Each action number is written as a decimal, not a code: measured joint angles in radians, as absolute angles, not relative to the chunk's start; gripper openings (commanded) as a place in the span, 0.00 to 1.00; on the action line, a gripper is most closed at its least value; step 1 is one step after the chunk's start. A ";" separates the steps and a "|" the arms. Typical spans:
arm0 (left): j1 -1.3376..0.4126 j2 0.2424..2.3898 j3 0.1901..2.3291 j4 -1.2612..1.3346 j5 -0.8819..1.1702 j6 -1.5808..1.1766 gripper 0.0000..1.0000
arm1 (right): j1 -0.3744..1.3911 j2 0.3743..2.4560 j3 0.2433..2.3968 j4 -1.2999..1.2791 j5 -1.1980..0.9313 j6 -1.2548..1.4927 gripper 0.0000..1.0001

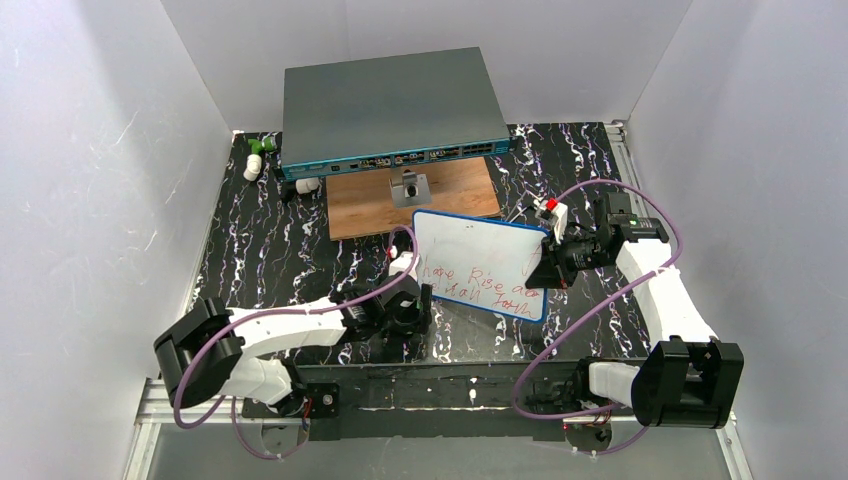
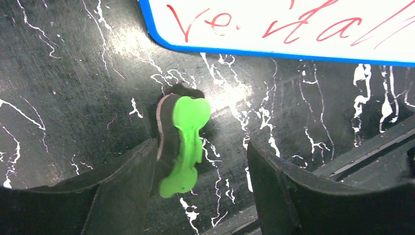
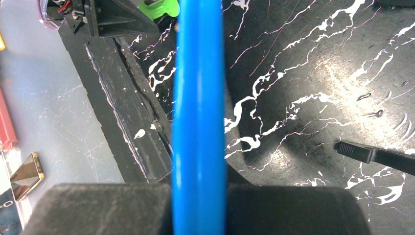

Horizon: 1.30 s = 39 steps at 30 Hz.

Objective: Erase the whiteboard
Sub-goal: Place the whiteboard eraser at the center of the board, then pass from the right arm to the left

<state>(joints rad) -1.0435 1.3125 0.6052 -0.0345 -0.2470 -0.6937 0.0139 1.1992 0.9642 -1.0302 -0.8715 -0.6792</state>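
Blue-framed whiteboard (image 1: 480, 255) clenched edge-on by right gripper (image 3: 198, 205); left gripper (image 2: 208, 159) released; red writing (image 2: 298, 25) partly cropped.

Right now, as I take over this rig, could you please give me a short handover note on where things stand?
Left gripper: open, low over the table; the green eraser sits between its fingers, against one of them, unclamped.
Right gripper: shut on the blue frame at the right edge of the whiteboard.
Whiteboard: just in front of the wooden board, with red writing across its near half.
Done: board held.
Left: grip the eraser and wipe the writing off.
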 measured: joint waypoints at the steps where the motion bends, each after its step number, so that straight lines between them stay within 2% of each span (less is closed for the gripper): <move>1: -1.044 1.303 0.605 -0.035 -0.248 -0.691 0.66 | 0.014 1.199 0.964 -1.030 -0.871 -0.680 0.01; 12: -1.031 1.262 0.605 -0.069 -0.258 -0.667 0.70 | 0.014 1.199 0.964 -1.034 -0.875 -0.682 0.01; 13: -1.026 1.250 0.605 -0.077 -0.259 -0.657 0.73 | 0.014 1.199 0.964 -1.036 -0.877 -0.685 0.01; 14: -1.019 1.231 0.605 -0.086 -0.258 -0.645 0.80 | 0.014 1.199 0.964 -1.038 -0.878 -0.686 0.01; 17: -0.987 1.133 0.598 -0.084 -0.240 -0.596 0.91 | 0.013 1.199 0.964 -1.045 -0.881 -0.698 0.01; 20: -0.902 0.970 0.552 -0.036 -0.167 -0.554 0.98 | 0.013 1.199 0.964 -1.053 -0.885 -0.718 0.01; 24: -0.755 0.762 0.469 0.033 -0.033 -0.527 0.98 | 0.014 1.208 0.977 -1.090 -0.891 -0.753 0.01; 27: -0.652 0.693 0.409 0.084 0.092 -0.525 0.98 | 0.022 1.240 1.016 -1.129 -0.906 -0.784 0.01; 31: -0.529 0.721 0.308 0.220 0.262 -0.573 0.98 | 0.044 1.291 1.066 -1.155 -0.935 -0.818 0.01; 39: -0.379 0.991 0.235 0.585 0.498 -0.683 0.98 | 0.073 1.369 1.134 -1.204 -0.978 -0.848 0.01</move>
<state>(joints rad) -0.3790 0.9905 0.2352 0.5854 0.4984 -0.6827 0.0727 1.3689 1.1343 -1.2041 -0.9783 -0.8482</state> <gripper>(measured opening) 0.981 0.097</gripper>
